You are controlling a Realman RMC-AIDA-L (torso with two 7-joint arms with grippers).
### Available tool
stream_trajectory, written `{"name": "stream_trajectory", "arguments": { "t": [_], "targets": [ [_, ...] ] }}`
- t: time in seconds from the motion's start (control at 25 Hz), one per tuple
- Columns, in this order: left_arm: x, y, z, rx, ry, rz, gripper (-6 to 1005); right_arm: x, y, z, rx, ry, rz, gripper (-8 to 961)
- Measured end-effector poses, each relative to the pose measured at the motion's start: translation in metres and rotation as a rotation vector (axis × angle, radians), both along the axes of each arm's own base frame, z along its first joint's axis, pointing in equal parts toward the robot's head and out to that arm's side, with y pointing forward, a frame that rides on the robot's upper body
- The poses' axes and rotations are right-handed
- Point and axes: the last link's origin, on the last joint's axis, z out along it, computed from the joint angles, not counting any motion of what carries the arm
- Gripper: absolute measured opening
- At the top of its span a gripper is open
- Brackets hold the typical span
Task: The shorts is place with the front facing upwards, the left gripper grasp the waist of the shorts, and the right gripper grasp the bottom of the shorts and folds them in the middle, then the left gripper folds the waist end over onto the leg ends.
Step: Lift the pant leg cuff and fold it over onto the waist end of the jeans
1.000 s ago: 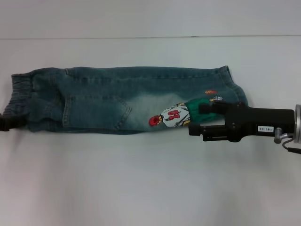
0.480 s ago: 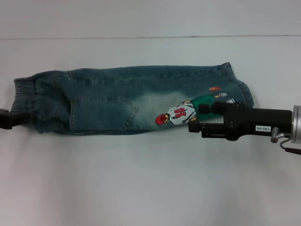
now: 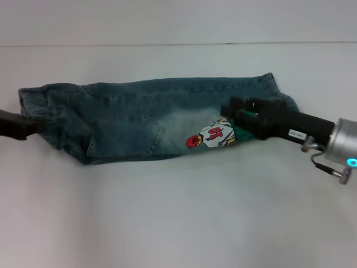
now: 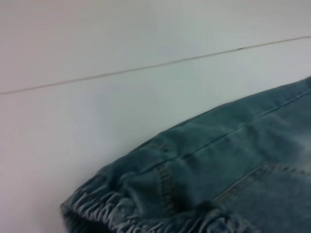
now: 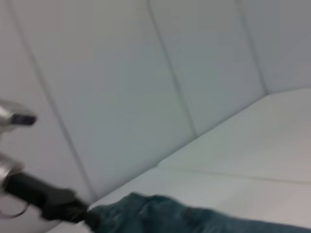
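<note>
The left jaws are taken to be closed on cloth, though the pinch itself is hidden; the right jaws are still open and closing. At the left gripper [image 3: 25,127] the dark fingers meet the puckered waist [image 3: 34,106], and the denim is drawn into creases toward them; from the left wrist view the gathered band [image 4: 126,213] is seen just under the camera, with no fingers in sight. At the right gripper [image 3: 245,114] the fingers are sunk over the green part of the cartoon print [image 3: 215,134], close to the leg ends [image 3: 279,92], and the cloth there is not yet held.

The shorts [image 3: 145,120] lie between the two grippers on the white table [image 3: 167,212]. Their long axis runs straight from one gripper to the other, the waist pointing at the left gripper and the hems at the right. A patch pocket [image 3: 128,134] faces up, nearer the left jaws than the right.

Judging by the single narrow band of denim, the lengthwise fold in the middle appears done or nearly done. What remains is judged to be the second fold: the waist is to be lifted by the left gripper and carried over toward the right jaws, so that it is laid onto the leg ends. For that, the right gripper is closing at the hem end.
</note>
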Motion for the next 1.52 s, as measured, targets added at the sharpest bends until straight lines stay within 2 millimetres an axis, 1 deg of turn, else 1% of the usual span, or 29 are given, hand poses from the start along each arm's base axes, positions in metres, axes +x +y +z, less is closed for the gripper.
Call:
{"name": "stream_trajectory", "arguments": {
  "t": [0.2, 0.28, 0.32, 0.36, 0.4, 0.48, 0.72, 0.84, 0.96, 1.12, 1.2, 1.28, 1.4, 1.52],
  "targets": [
    [0.017, 0.005, 0.004, -0.005, -0.024, -0.054, 39, 0.004, 0.016, -0.016, 0.089, 0.004, -0.131, 439],
    [0.029, 0.007, 0.009, -0.004, -0.044, -0.094, 39, 0.003, 0.021, -0.022, 0.123, 0.000, -0.161, 393],
    [0.041, 0.010, 0.012, -0.006, -0.071, -0.132, 39, 0.002, 0.024, -0.026, 0.149, -0.001, -0.182, 370],
    [0.047, 0.011, 0.014, -0.006, -0.085, -0.151, 39, 0.001, 0.026, -0.029, 0.167, -0.004, -0.197, 347],
    [0.047, 0.011, 0.014, -0.006, -0.085, -0.151, 39, 0.000, 0.028, -0.034, 0.185, -0.010, -0.216, 324],
    [0.063, 0.014, 0.018, -0.002, -0.134, -0.203, 40, -0.006, 0.031, -0.044, 0.209, -0.029, -0.237, 87],
    [0.111, 0.025, 0.027, 0.004, -0.316, -0.329, 40, -0.037, 0.037, -0.075, 0.164, -0.088, -0.196, 10],
    [0.131, 0.030, 0.027, -0.002, -0.374, -0.388, 38, -0.054, 0.037, -0.089, 0.103, -0.117, -0.175, 9],
    [0.147, 0.035, 0.025, -0.014, -0.402, -0.429, 36, -0.073, 0.030, -0.106, 0.025, -0.142, -0.121, 9],
    [0.156, 0.040, 0.020, -0.032, -0.423, -0.442, 42, -0.099, 0.014, -0.129, -0.074, -0.164, -0.039, 9],
    [0.157, 0.042, 0.017, -0.042, -0.430, -0.443, 45, -0.112, 0.008, -0.139, -0.109, -0.177, -0.004, 9],
    [0.157, 0.042, 0.015, -0.050, -0.436, -0.439, 48, -0.121, 0.003, -0.145, -0.128, -0.198, 0.027, 9],
    [0.153, 0.042, 0.013, -0.053, -0.441, -0.430, 52, -0.121, 0.000, -0.147, -0.136, -0.215, 0.049, 10],
    [0.147, 0.040, 0.011, -0.055, -0.444, -0.416, 57, -0.107, 0.000, -0.143, -0.139, -0.216, 0.013, 10]
  ]
}}
